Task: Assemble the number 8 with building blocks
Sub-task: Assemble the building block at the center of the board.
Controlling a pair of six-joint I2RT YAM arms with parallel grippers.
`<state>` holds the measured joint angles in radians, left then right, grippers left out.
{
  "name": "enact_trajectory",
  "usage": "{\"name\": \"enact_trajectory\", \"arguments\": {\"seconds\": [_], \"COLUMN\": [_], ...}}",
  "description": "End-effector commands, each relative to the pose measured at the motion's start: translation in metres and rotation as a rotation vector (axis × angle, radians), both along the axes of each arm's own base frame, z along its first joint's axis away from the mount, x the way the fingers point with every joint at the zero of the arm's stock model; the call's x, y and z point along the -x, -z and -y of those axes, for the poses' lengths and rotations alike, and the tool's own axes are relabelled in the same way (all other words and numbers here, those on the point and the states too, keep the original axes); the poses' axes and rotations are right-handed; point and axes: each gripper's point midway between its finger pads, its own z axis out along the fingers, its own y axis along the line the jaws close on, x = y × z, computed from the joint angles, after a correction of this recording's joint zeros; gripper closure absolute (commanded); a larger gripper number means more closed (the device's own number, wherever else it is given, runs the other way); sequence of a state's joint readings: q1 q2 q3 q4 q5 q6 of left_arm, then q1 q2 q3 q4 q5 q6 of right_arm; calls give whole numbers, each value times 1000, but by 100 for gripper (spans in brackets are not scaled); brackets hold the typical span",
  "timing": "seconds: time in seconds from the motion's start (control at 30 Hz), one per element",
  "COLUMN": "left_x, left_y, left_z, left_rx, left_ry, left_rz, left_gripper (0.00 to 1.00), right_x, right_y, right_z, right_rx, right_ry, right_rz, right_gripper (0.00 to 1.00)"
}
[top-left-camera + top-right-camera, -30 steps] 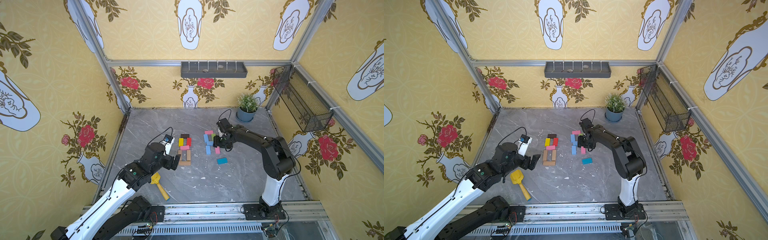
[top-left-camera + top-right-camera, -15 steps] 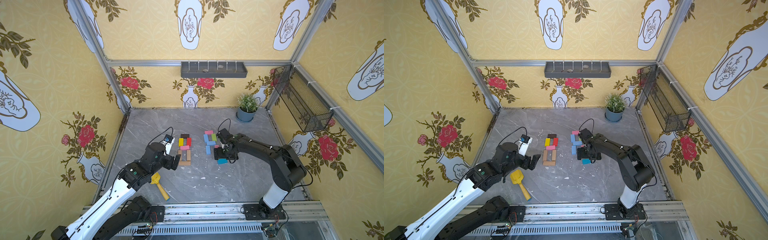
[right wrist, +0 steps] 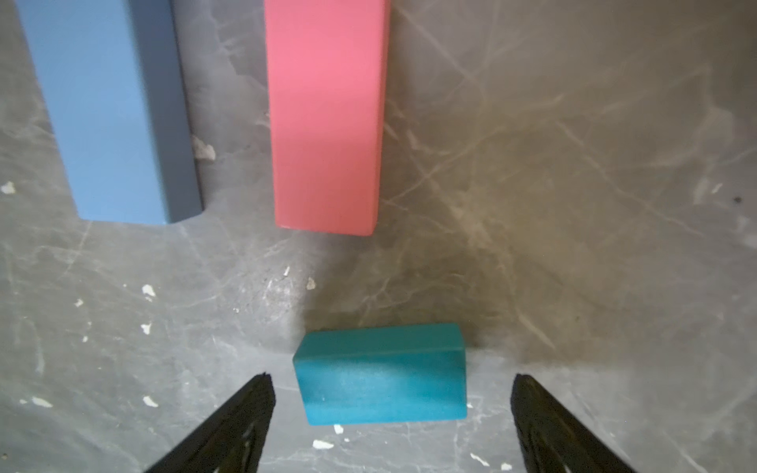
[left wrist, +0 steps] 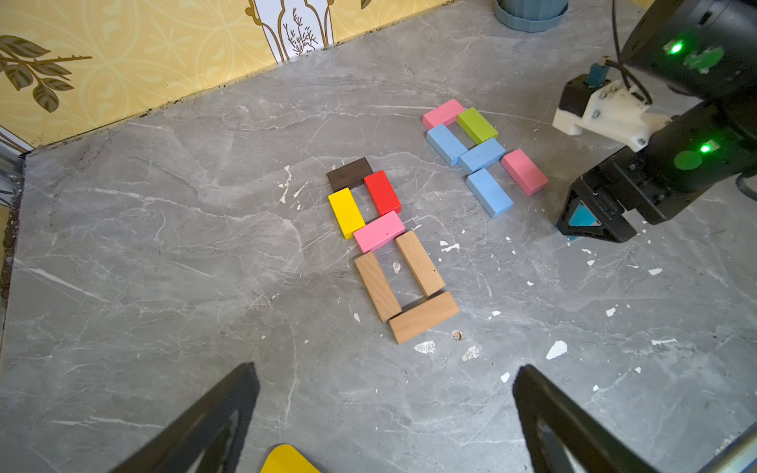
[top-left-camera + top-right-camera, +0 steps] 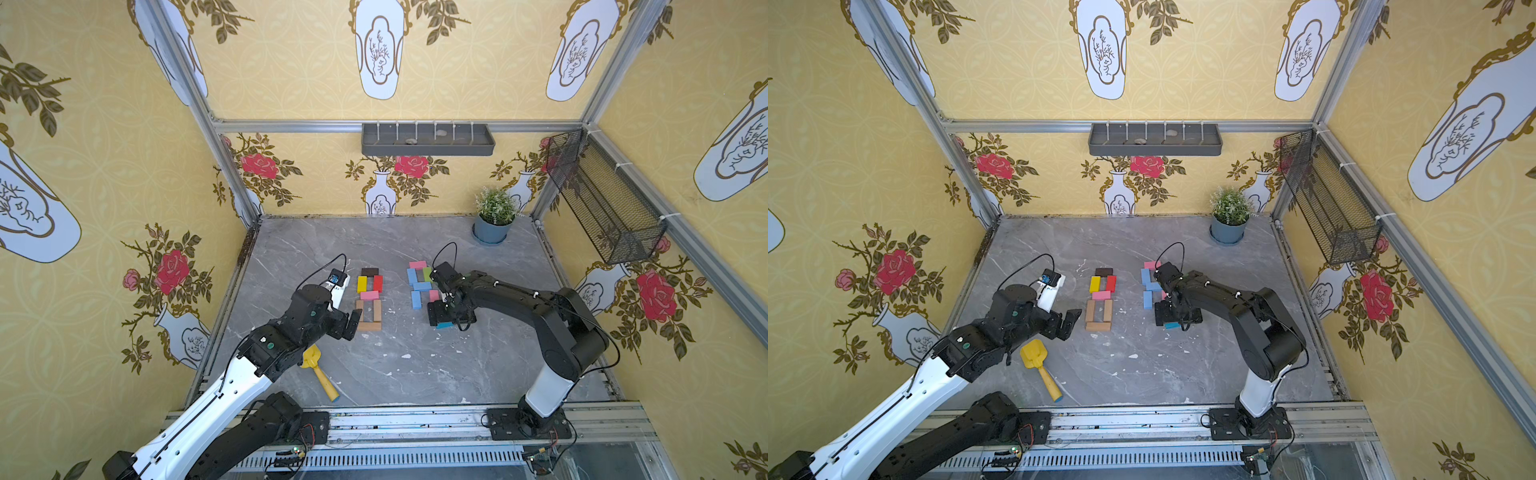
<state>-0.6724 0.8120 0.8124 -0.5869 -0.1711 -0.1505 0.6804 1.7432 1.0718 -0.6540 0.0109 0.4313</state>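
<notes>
Left of centre, a dark brown block (image 4: 349,174), a yellow block (image 4: 346,212), a red block (image 4: 382,192), a pink block (image 4: 379,231) and three tan blocks (image 4: 423,317) lie flat as two joined loops. To the right lie a pink, a green (image 4: 477,124) and three light blue blocks (image 4: 488,191), with another pink block (image 3: 325,110) beside them. My right gripper (image 3: 391,375) stands open low over a teal block (image 3: 381,372), one finger on each side with a gap. My left gripper (image 4: 386,367) hangs open and empty near the tan blocks, as both top views show (image 5: 347,328).
A yellow toy shovel (image 5: 318,370) lies near the front, beside the left arm. A potted plant (image 5: 494,216) stands at the back right corner. A wire basket (image 5: 602,199) hangs on the right wall and a grey shelf (image 5: 428,141) on the back wall.
My right gripper has left the cluster of blue and pink blocks, come forward and settled over the teal block with its jaws wider apart. The left arm has not moved.
</notes>
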Motion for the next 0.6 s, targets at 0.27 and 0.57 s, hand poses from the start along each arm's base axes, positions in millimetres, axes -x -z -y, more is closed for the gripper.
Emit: {"name": "enact_trajectory", "arguments": {"seconds": [0.27,0.57], "left_x": [-1,-1], "left_y": [-1,-2], "left_z": [2,2], "left_rx": [6,7], "left_ry": [6,6], "left_rz": [2,4], "left_gripper": [0,0], "right_x": [3,7], "right_y": [7,10], "right_z": [-2,-16], "right_rx": [28,12], "right_ry": [-50,-50], "right_rz": [-13,-27], "right_gripper": [23,41]}}
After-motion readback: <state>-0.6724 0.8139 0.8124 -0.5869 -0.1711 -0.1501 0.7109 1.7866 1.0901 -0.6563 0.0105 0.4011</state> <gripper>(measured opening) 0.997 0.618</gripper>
